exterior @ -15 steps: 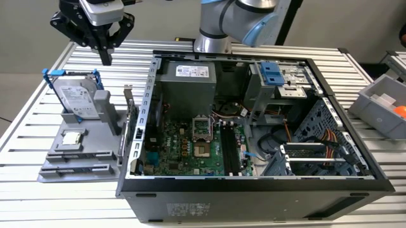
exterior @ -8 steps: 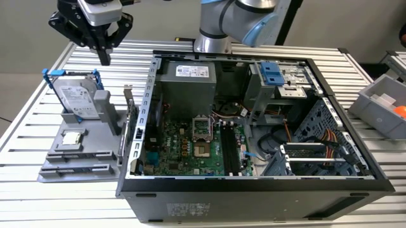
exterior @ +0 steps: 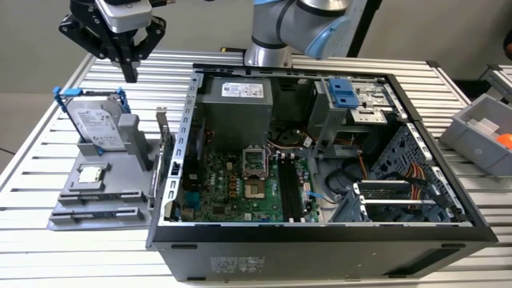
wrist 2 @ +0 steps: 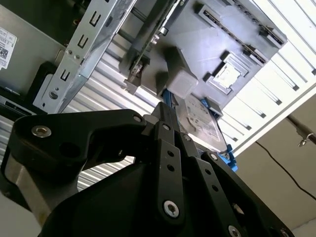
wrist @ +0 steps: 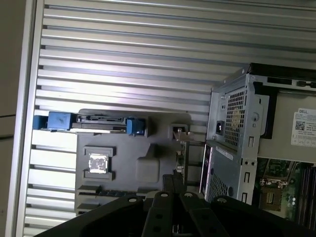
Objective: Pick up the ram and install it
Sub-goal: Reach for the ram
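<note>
Exterior view: fingers clenched, empty, near hard drive; square yourself across ram thin edge (stands upright).

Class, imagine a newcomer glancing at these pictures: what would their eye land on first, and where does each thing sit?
The open computer case dominates the middle of the exterior view, its green motherboard laid bare. At that view's left, a silver hard drive in a blue bracket stands upright on a grey holder. The black hand hangs above that holder, at the exterior view's upper left.
</note>
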`<state>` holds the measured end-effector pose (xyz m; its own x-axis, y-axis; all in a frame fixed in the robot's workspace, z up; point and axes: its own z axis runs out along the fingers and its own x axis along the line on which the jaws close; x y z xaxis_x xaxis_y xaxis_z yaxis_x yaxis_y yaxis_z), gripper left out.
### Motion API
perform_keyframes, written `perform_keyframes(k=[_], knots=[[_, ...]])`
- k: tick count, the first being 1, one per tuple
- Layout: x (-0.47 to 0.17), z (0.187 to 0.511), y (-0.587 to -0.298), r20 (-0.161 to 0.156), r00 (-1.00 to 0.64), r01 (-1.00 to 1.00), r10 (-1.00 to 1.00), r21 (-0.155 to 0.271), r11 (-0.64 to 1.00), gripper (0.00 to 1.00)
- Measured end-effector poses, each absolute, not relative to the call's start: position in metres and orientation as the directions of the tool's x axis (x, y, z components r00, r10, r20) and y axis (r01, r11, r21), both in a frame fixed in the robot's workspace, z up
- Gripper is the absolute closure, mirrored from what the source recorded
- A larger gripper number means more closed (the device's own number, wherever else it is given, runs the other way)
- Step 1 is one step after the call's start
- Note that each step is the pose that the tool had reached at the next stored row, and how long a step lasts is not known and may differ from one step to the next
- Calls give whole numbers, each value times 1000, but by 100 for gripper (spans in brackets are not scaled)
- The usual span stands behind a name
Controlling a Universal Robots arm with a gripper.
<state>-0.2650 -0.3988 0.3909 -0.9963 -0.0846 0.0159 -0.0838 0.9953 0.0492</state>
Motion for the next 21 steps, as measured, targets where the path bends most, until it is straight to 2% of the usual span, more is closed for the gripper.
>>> perform_keyframes(k=[21], knots=[[-280,391,-399,18,-996,-88,-89,49,995,100]])
